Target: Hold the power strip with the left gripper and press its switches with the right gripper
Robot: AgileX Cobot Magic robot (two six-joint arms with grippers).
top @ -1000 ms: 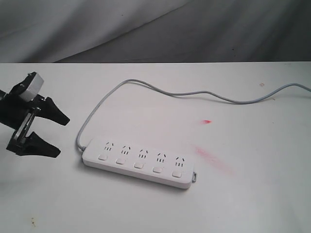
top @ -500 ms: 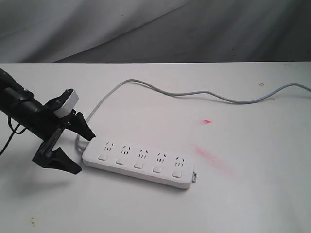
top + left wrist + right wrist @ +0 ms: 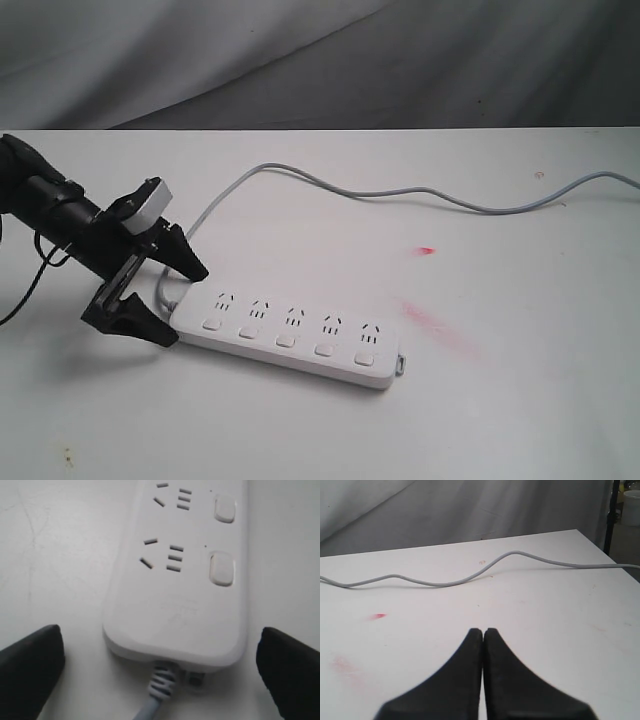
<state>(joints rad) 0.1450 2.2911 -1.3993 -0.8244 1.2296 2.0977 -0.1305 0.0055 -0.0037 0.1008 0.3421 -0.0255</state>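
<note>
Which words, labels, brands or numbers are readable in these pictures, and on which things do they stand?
No text is readable in any view.
Power strip: a faint mark near its cord end, perhaps a logo, too blurred to read.

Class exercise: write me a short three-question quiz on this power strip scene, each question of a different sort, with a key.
1. True or false: the left gripper is shut on the power strip.
2. How many switches does the strip show in the exterior view? A three, B five, C seven.
3. Fill in: the right gripper is ____ (open or shut).
Key: 1 false: it is open, straddling the strip's end where the cord enters, with a gap on each side. 2 B. 3 shut.
</note>
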